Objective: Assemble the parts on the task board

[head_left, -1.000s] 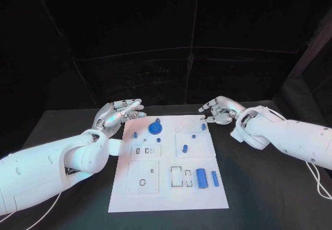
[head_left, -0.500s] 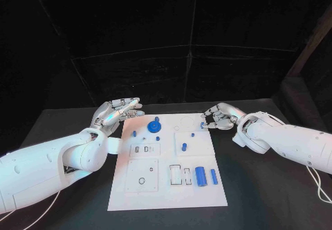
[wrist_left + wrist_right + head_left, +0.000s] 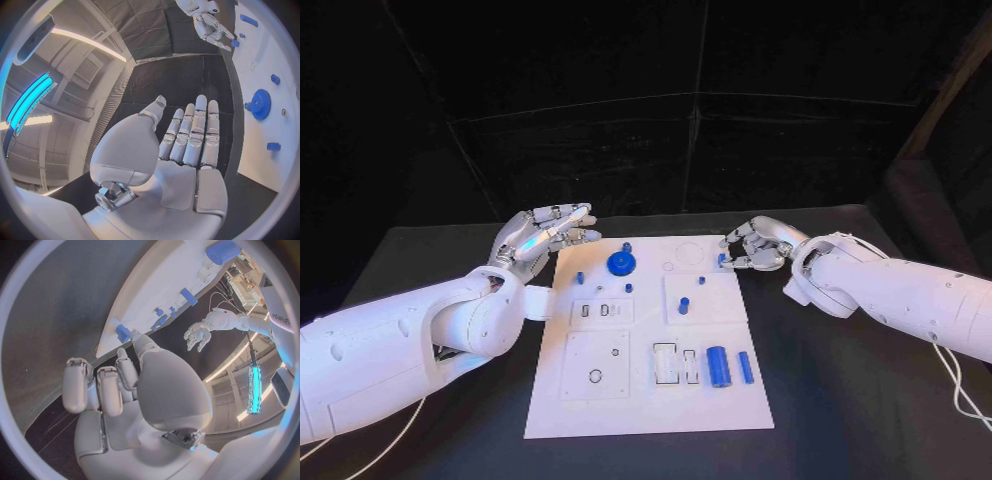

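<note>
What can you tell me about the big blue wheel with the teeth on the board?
The blue gear is a round, toothed wheel with a raised hub in its middle, and looks like plastic. It lies flat near the far end of the white task board, toward the left hand. No hand touches it.

Gear (image 3: 622,264) on task board (image 3: 646,405), between two robot hands.

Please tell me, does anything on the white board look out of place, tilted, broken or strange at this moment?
Nothing stands out. The task board lies flat on the black table, and the blue parts, such as the gear and the large cylinder, sit tidily on it. The right hand is at the small blue part by the board's edge.
</note>
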Motion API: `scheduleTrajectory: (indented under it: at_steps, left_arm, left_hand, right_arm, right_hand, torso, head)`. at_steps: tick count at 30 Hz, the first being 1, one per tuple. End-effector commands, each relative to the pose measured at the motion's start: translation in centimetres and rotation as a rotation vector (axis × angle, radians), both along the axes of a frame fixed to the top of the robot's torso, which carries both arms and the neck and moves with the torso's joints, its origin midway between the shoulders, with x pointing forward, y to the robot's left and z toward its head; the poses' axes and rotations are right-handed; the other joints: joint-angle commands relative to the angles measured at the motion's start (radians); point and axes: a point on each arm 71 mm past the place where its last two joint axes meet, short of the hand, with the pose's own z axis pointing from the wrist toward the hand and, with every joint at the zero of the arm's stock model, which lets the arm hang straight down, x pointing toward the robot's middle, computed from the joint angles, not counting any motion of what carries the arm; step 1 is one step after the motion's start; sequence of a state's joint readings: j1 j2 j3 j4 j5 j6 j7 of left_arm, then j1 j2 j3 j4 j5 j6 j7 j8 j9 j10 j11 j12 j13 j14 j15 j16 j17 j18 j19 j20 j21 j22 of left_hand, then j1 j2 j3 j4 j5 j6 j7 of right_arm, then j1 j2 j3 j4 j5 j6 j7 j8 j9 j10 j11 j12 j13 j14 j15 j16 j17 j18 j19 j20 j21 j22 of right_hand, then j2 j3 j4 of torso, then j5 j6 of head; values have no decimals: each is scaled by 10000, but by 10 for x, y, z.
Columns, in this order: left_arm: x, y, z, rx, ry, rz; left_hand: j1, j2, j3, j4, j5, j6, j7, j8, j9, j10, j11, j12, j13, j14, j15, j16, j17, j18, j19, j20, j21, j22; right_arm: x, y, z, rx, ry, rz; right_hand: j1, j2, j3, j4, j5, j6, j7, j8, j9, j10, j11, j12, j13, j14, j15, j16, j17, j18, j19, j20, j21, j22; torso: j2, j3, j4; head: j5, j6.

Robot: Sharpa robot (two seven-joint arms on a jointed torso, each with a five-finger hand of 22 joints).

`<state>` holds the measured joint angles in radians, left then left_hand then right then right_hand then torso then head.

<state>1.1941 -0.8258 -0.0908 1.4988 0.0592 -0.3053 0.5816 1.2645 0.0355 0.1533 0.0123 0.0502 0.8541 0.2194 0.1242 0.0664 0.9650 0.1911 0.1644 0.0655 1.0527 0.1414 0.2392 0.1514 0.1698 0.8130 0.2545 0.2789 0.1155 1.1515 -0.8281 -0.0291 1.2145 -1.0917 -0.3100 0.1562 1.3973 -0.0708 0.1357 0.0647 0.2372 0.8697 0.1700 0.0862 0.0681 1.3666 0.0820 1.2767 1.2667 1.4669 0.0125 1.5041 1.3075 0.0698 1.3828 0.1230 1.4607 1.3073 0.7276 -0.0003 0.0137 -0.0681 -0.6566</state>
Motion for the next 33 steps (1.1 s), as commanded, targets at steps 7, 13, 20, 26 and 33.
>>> scheduleTrajectory:
  at_steps: [7,13,20,26,33]
  left_arm:
    - [0,-1,1,-80,-44,-137]
    - [0,-1,1,-73,-43,-124]
    - [0,-1,1,-75,-44,-125]
    - [0,-1,1,-75,-45,-125]
    - [0,-1,1,-74,-43,-122]
  left_hand:
    - [34,41,0,-33,19,46,299,-39,4,42,-1,-45,-3,45,-7,-64,12,151,77,23,-34,-8]
    - [34,41,0,-33,19,46,299,-39,4,42,-1,-45,-3,45,-7,-64,12,151,77,23,-34,-8]
    - [34,41,0,-33,19,46,299,-39,4,42,-1,-45,-3,45,-7,-64,12,151,77,23,-34,-8]
    - [34,41,0,-33,19,46,299,-39,4,42,-1,-45,-3,45,-7,-64,12,151,77,23,-34,-8]
    - [34,41,0,-33,19,46,299,-39,4,42,-1,-45,-3,45,-7,-64,12,151,77,23,-34,-8]
  right_arm:
    - [2,6,-6,-211,271,250]
    - [3,7,-8,-314,333,239]
    - [4,7,-9,-452,232,248]
    - [5,10,-10,-467,209,290]
    - [5,10,-9,-460,80,195]
  right_hand:
    - [103,108,-35,-72,65,175,25,109,44,18,3,41,53,713,-37,3,1143,-121,-6,-31,-46,60]
    - [113,183,-32,-96,66,355,6,203,65,36,-12,64,73,715,-45,6,1152,-123,6,-33,-40,77]
    - [102,346,23,-108,31,748,-58,381,99,98,-67,133,137,723,-86,20,1186,-132,45,-60,-18,130]
    - [85,460,93,-111,-66,1043,-141,494,112,142,-136,180,183,726,-140,23,1197,-137,66,-102,-6,159]
    - [89,639,227,-131,-125,1531,-317,729,157,219,-279,258,264,738,-252,41,1243,-150,116,-193,22,226]
  torso:
    - [2,-4,-9]
    - [-6,-3,-7]
    - [-10,2,-12]
    - [-7,6,-10]
    - [-11,3,-14]
  head:
    - [28,-38]
    - [30,-62]
    - [35,-71]
    - [32,-76]
    - [32,-91]
